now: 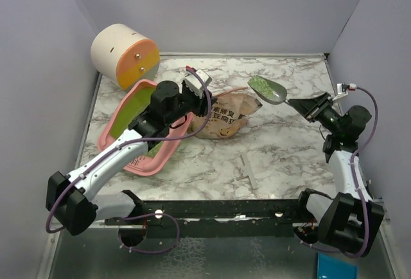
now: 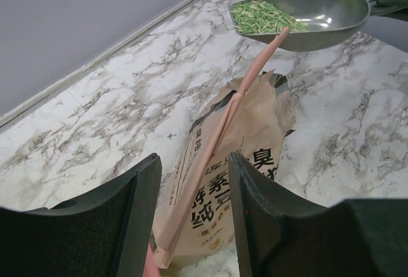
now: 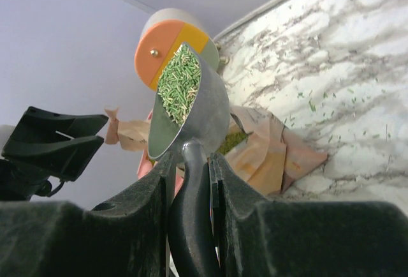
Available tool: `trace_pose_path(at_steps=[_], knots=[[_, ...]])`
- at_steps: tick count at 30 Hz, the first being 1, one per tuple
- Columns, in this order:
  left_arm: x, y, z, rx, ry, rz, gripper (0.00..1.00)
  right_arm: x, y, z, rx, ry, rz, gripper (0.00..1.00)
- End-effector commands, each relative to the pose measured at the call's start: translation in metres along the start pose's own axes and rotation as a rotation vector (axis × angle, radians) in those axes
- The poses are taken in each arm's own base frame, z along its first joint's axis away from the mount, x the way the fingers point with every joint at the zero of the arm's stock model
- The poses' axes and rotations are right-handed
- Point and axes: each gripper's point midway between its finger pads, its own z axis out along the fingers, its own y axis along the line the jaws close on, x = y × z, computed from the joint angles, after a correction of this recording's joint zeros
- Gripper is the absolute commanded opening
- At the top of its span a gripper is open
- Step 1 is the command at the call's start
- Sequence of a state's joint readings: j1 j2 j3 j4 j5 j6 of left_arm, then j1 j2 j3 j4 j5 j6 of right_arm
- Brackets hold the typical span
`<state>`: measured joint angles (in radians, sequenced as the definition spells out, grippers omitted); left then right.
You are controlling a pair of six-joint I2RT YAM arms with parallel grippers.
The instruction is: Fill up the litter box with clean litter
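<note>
Grey-veined marble worktop (image 1: 282, 157) carrying 4 things.
Pink litter box (image 1: 131, 105) at left, tan paper bag (image 1: 228, 115) beside it at centre, cream-and-orange cylinder (image 1: 123, 54) at back-left corner, pale strip (image 1: 249, 171) near front.

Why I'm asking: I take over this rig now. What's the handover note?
Left claw: open, long thin pink strip running between its fingers.
Right claw: shut on the handle of the scoop, which holds clean litter, raised over the table right of the paper bag.
Done: one scoop loaded.
To do: carry it to the box and tip; it already has some litter in it.
</note>
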<state>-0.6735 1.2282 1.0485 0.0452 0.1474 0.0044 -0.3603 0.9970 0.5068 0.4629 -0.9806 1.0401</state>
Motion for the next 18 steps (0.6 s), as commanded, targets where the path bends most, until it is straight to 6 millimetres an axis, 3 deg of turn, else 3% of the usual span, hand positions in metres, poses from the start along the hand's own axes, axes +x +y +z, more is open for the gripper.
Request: trace_pose_path(at_steps=[1, 8, 13, 18], knots=[[-0.024, 0.002, -0.022, -0.032, -0.083, -0.007, 0.50, -0.037, 0.020, 0.012, -0.037, -0.034, -0.095, 0.01], [-0.038, 0.005, -0.068, -0.085, -0.100, -0.013, 0.50, -0.061, 0.039, 0.042, -0.087, 0.025, -0.135, 0.01], [-0.050, 0.017, -0.114, -0.180, -0.115, 0.013, 0.49, -0.054, 0.072, 0.081, -0.137, 0.098, -0.209, 0.01], [-0.059, 0.030, -0.158, -0.290, -0.146, 0.015, 0.49, -0.030, 0.118, 0.121, -0.238, 0.184, -0.269, 0.01]])
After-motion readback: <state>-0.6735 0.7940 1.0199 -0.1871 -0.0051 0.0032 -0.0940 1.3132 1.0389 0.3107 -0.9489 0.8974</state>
